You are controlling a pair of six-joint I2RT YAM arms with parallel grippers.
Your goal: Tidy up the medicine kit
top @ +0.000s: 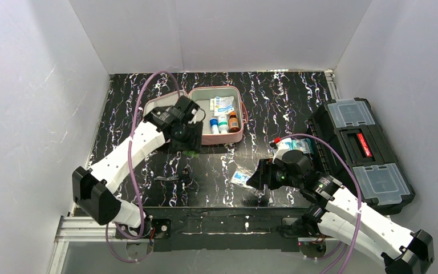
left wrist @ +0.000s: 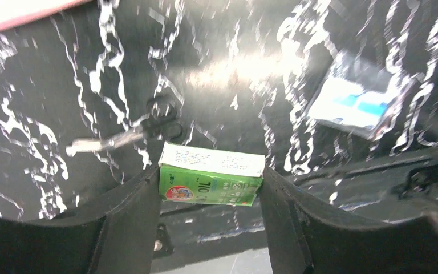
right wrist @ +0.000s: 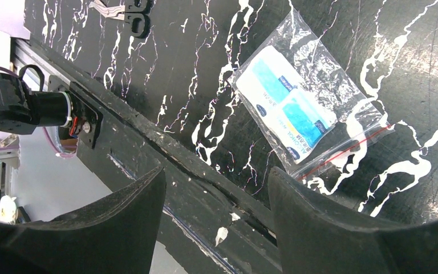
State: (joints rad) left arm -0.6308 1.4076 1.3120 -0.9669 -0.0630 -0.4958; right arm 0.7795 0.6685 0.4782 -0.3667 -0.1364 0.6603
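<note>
2 left fingers pinch a green box; right fingers gape.

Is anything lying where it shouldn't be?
Yes. The scissors and a bagged packet lie loose on the table, outside the open medicine kit. The left pincer holds a green box.

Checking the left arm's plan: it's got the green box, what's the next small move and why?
Probably a short carry toward the open medicine kit, then lower the box in. The left gripper is closed on the green box and holds it off the table, just by the kit's near-left corner. The kit lies open and already holds bottles.
</note>
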